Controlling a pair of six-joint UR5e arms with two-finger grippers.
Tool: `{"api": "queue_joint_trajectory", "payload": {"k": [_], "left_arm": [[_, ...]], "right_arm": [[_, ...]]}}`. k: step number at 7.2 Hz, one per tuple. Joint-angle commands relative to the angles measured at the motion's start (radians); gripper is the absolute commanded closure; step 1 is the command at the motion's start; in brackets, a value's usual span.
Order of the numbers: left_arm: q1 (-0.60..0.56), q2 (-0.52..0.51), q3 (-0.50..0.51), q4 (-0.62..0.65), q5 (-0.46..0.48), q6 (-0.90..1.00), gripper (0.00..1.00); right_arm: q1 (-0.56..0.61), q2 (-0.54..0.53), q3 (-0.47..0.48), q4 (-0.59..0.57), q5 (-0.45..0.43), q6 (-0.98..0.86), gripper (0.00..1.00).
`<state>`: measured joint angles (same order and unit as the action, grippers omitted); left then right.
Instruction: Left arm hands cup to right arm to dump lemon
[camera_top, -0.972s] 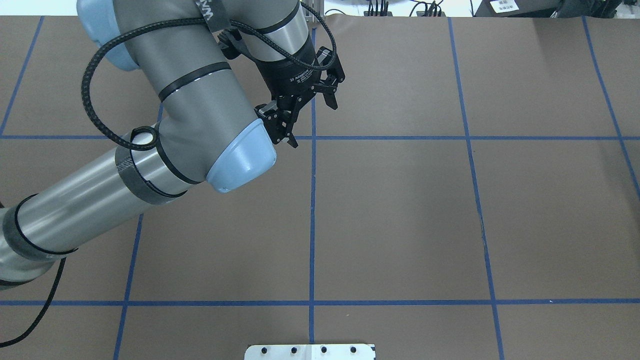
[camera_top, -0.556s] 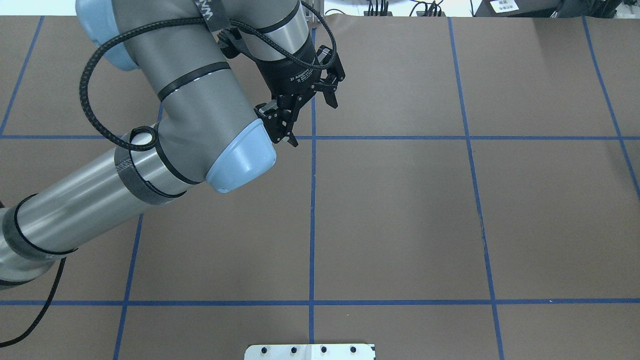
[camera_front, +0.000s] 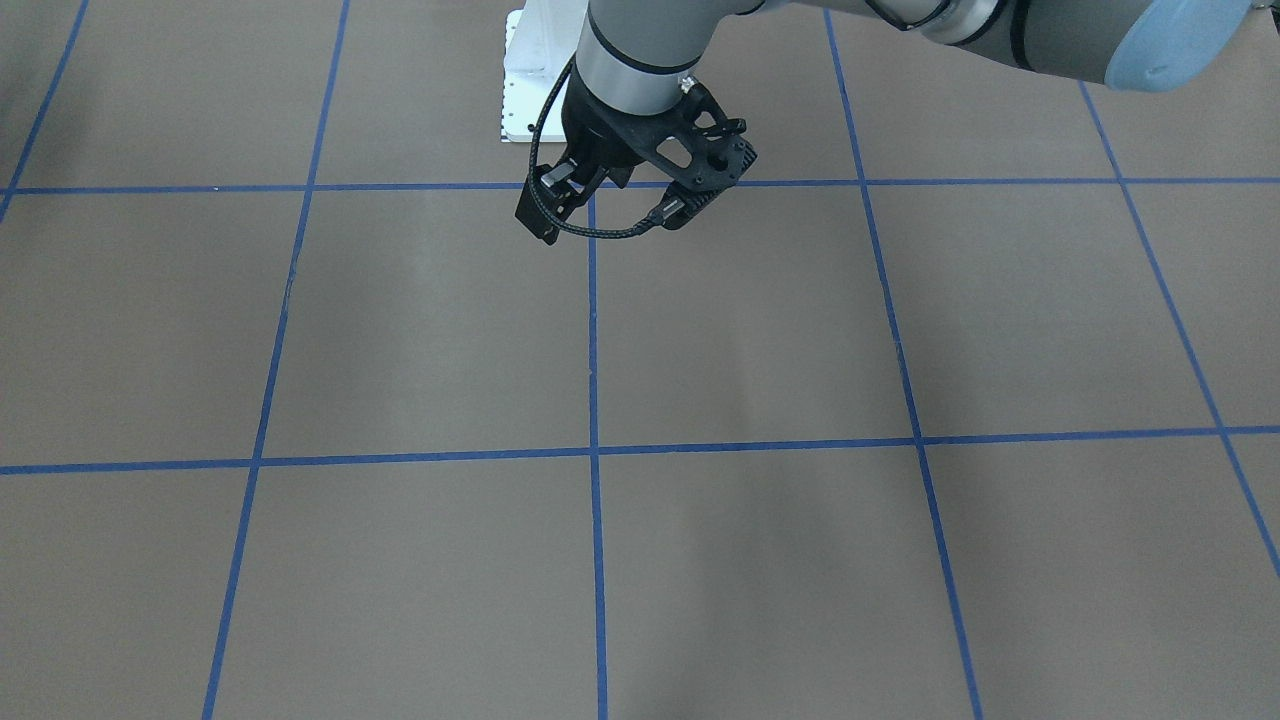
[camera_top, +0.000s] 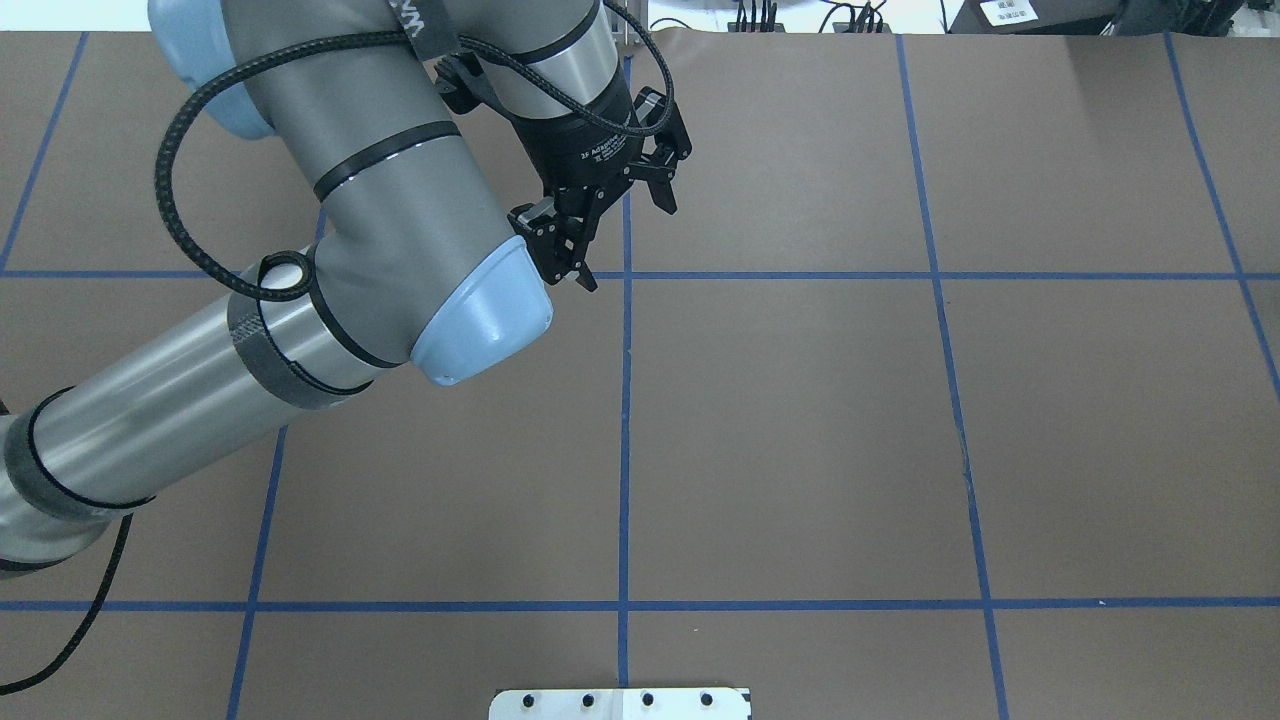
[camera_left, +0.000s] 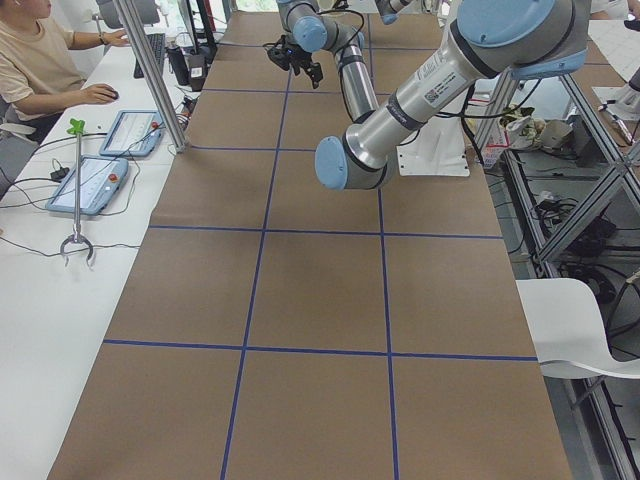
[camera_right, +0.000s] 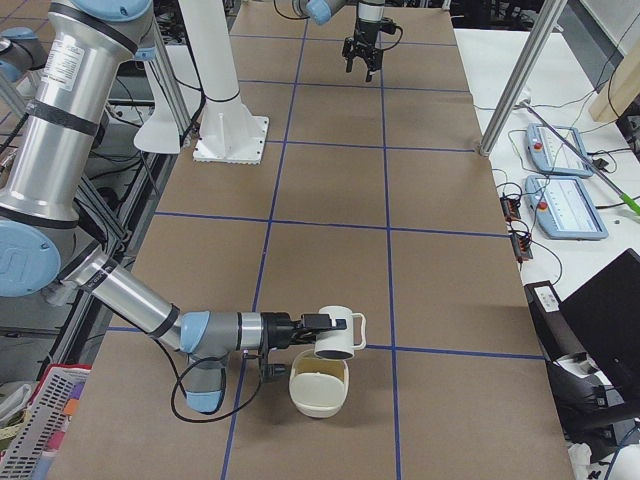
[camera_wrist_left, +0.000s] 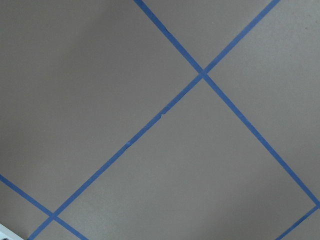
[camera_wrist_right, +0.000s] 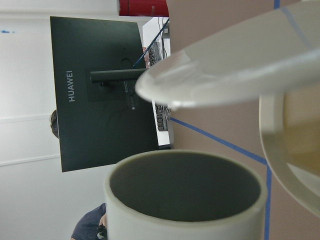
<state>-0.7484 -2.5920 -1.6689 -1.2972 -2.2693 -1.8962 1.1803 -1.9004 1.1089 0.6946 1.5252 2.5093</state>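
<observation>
Cup (camera_right: 337, 335) sits lower centre in the right-side view, tipped on its side at the tip of the right jaws, just above a cream bowl (camera_right: 318, 392) on the tabletop (camera_right: 330, 200). Right jaws: holding the cup. Left jaws, upper centre in the overhead view: wide open, holding nothing.
</observation>
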Motion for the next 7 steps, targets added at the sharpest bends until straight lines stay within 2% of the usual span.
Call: {"api": "queue_joint_trajectory", "payload": {"k": [1,3,7], "left_arm": [[-0.002,0.000,0.001,-0.001,0.001,0.003,0.00],[-0.002,-0.002,0.001,-0.001,0.001,0.008,0.00],[-0.002,-0.002,0.003,-0.001,0.021,0.012,0.00]], "right_arm": [[0.038,0.007,-0.017,0.057,0.032,0.187,1.00],[0.048,0.000,-0.021,0.065,0.041,0.334,1.00],[0.077,-0.019,-0.051,0.195,0.059,0.572,1.00]]}}
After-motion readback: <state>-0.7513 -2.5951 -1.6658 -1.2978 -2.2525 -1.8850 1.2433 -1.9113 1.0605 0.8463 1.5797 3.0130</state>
